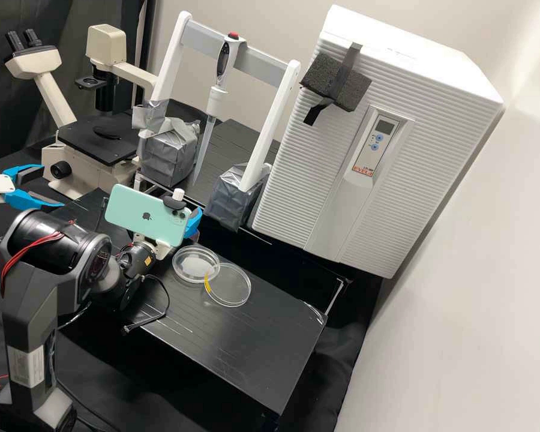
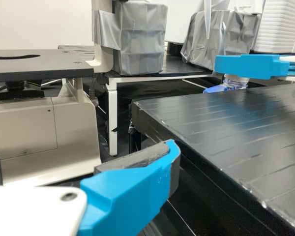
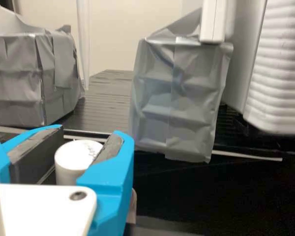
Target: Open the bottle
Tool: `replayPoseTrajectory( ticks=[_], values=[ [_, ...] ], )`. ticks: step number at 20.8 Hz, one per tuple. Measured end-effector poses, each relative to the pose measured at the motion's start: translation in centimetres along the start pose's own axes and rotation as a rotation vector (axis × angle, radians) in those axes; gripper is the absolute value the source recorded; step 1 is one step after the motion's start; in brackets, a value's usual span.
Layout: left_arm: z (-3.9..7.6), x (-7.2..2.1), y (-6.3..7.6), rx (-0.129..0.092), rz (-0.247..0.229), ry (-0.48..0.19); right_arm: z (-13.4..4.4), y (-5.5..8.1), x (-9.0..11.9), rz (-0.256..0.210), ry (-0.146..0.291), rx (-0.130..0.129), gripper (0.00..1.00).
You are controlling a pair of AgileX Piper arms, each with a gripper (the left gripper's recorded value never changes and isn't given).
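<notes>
The little bottle (image 2: pixel 234 81) looks light and slippery. Best hold its white cap (image 1: pixel 178 194), left of the frame's middle. I cannot tell if the right tool (image 3: pixel 86 137) squeezes it. The left tool (image 1: pixel 45 187) gapes, empty.

White bottle cap (image 3: pixel 78 156); mint-green phone (image 1: pixel 147 215); black, line-grooved table (image 1: pixel 240 342); grey tape-wrapped blocks (image 1: pixel 168 150); white, finely ridged cabinet (image 1: pixel 342 150).

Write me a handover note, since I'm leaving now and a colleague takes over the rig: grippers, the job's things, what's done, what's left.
Left gripper: open, empty, off the bench's side by the microscope.
Right gripper: at the white cap of the bottle, near the petri dishes; I cannot tell if it squeezes the cap.
Done: right gripper is at the cap; whether the cap is gripped, I cannot tell.
Left: cap is on; check the grip, then unscrew and lift it, perhaps with the left gripper steadying the bottle.
</notes>
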Motion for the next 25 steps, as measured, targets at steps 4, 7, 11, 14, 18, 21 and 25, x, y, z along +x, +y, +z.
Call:
replayPoseTrajectory(
  ticks=[4,7,11,14,18,21,25],
  values=[
    [0.0,0.00,0.0,0.000,0.000,0.000,0.0,0.0,0.0,-0.001,-0.001,0.000,0.00],
    [0.0,0.00,0.0,0.000,0.000,0.000,0.0,0.0,0.0,-0.001,-0.001,0.000,0.00],
    [0.0,0.00,0.0,0.000,0.000,0.000,0.0,0.0,0.0,-0.001,-0.001,0.000,0.00],
    [0.0,0.00,0.0,0.000,0.000,0.000,0.0,0.0,0.0,0.000,-0.002,0.001,0.00],
    [0.0,0.00,0.0,0.000,0.000,0.000,-0.1,0.1,0.0,0.004,0.002,0.001,0.00],
    [0.0,0.01,0.0,0.000,-0.001,-0.002,-0.5,0.5,-0.2,0.019,0.017,0.002,0.00],
    [0.1,0.06,0.0,-0.003,0.002,0.001,-1.2,1.2,-0.5,0.043,0.041,0.003,0.00]
  ],
)
